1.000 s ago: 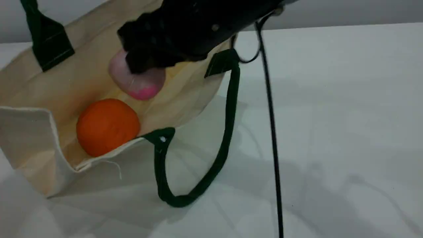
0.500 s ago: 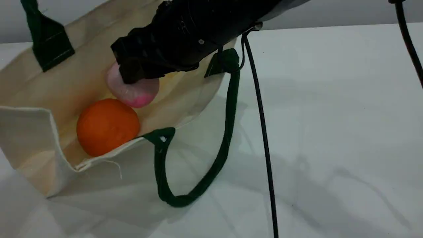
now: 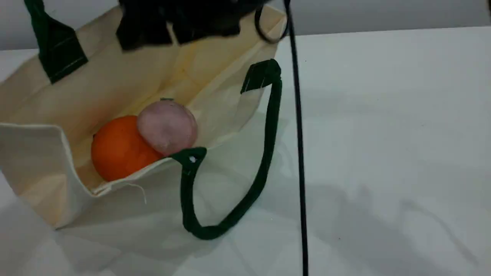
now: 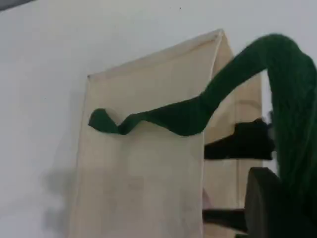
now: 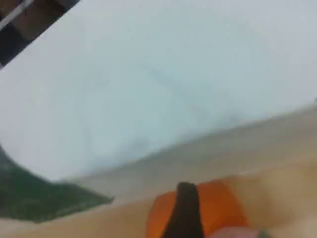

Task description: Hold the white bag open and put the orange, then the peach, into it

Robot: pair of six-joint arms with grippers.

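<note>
The white bag lies with its mouth wide open at the left of the scene view. Inside it, the orange rests with the peach touching its right side. Above the bag's mouth, at the top edge, hangs my right gripper, open and empty. Its wrist view shows one dark fingertip over the orange. The upper green handle runs out of the top left. In the left wrist view that handle passes beside my left fingertip, which is shut on it.
The bag's lower green handle loops onto the white table right of the bag. A black cable hangs straight down through the middle of the scene view. A grey wall runs along the back.
My right gripper has opened and lifted toward the top edge. The peach left its fingers and dropped into the bag beside the orange. The bag's upper side stays held up.
</note>
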